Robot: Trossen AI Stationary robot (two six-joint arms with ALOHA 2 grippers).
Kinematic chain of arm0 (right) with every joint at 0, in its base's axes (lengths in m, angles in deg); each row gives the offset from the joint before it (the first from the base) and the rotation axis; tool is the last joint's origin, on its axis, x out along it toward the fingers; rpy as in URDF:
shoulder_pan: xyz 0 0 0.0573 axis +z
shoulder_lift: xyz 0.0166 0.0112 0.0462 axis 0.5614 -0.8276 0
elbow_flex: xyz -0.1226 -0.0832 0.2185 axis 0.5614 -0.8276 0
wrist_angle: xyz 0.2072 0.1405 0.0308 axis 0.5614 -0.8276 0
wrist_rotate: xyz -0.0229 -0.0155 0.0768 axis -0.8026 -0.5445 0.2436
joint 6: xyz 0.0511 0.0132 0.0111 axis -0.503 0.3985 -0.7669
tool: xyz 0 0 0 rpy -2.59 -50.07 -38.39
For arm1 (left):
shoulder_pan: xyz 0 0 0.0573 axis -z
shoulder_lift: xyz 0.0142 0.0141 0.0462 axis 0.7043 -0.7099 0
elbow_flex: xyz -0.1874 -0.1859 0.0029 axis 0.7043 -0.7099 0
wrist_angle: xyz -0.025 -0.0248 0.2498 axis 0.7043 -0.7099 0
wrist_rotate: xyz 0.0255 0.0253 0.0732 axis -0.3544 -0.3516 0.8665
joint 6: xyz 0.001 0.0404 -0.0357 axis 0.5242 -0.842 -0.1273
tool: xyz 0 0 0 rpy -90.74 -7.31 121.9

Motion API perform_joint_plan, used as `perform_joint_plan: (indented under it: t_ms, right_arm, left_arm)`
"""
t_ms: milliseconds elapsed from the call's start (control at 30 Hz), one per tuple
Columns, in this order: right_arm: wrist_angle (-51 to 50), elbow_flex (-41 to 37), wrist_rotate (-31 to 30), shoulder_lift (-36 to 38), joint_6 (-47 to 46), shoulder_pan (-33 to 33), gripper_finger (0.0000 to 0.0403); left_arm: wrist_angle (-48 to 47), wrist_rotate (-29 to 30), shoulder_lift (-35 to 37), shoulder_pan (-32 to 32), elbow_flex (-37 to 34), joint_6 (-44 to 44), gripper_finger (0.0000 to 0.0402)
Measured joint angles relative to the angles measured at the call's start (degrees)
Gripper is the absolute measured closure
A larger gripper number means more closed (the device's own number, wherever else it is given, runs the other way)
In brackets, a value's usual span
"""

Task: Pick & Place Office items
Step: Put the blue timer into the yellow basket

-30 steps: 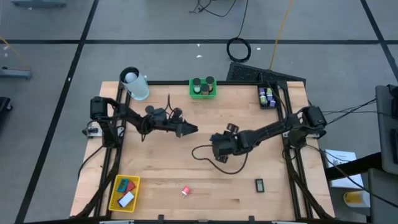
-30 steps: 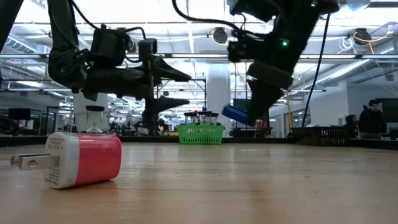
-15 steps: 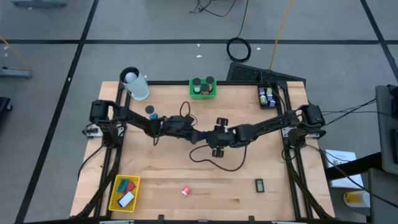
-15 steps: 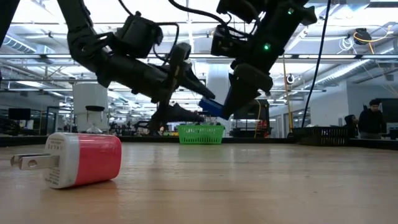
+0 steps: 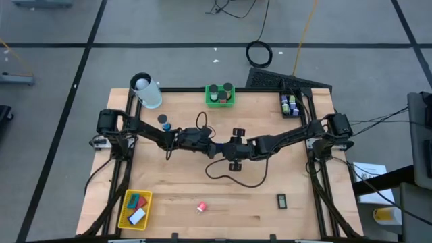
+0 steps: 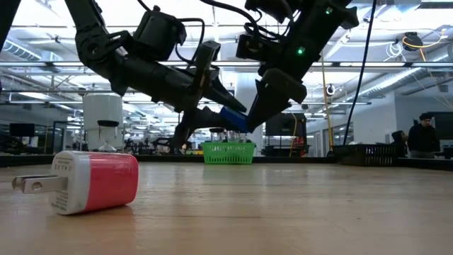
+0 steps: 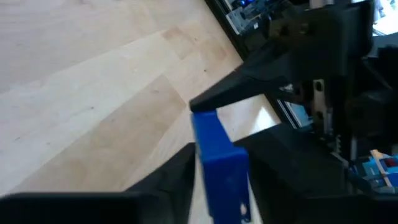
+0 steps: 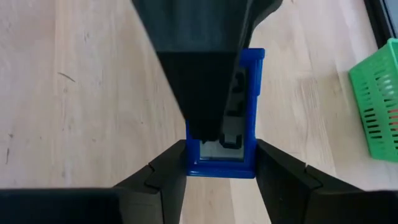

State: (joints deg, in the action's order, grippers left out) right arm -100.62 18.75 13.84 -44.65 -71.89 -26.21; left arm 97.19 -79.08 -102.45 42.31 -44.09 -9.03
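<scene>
1. Blue block [image 6: 231, 119] is held up in the air over the middle of the bench [image 5: 169, 182]. The wood is not touched by it.
2. The right pincer [image 8: 221, 163] is closed on 1 end of the blue block. It is opened only as wide as the block is thick.
3. The left pincer [image 7: 217, 163] has been put nose to nose with the right pincer, around the other end of the blue block. Whether the block is squeezed by it yet cannot be told.
4. The long side of the blue block is pointed from 1 pincer to the other, and it is tipped a little in the low view. Both arms are just as near to it.
5. A hand-over looks to be under way. A firm hold is likely needed from the left pincer before the right one is let go, or the block could be dropped.
6. Plenty of bare wood is seen below, but a black cable [image 5: 233, 177] is looped just beside the spot. The green basket [image 5: 220, 96] is set at the far edge. The yellow basket [image 5: 135, 208] is set well apart, at the near corner on the left arm's side. A red plug [image 5: 201, 207] is lying near the front edge.
</scene>
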Motion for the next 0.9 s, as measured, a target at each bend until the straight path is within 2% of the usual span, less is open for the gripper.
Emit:
perform_joint_plan:
  t_ms: [200,400,600,767,900]
  right_arm:
    - [0.45,0.0,-2.08,0.02,-0.28,0.45,0.0229]
    - [-2.26,-0.04,-7.85,1.48,-1.48,2.55,0.0163]
    - [-10.78,-0.19,-15.5,7.88,-5.97,3.52,0.0112]
    - [-9.54,-8.59,-16.25,16.87,-8.83,3.34,0.0119]
    - [2.86,-21.71,-14.73,24.78,-9.68,2.18,0.0165]
  left_arm:
    - [-0.44,0.68,-0.05,0.29,-0.11,-0.97,0.0344]
    - [0.64,-1.99,0.01,-1.22,-0.04,-4.02,0.0346]
    - [-0.75,-4.18,0.01,-2.85,-0.04,-5.5,0.0342]
    - [-1.09,-5.32,0.01,-4.04,-0.04,-8.09,0.0341]
    - [-1.15,-7.19,0.01,-4.3,-0.04,-11.36,0.0345]
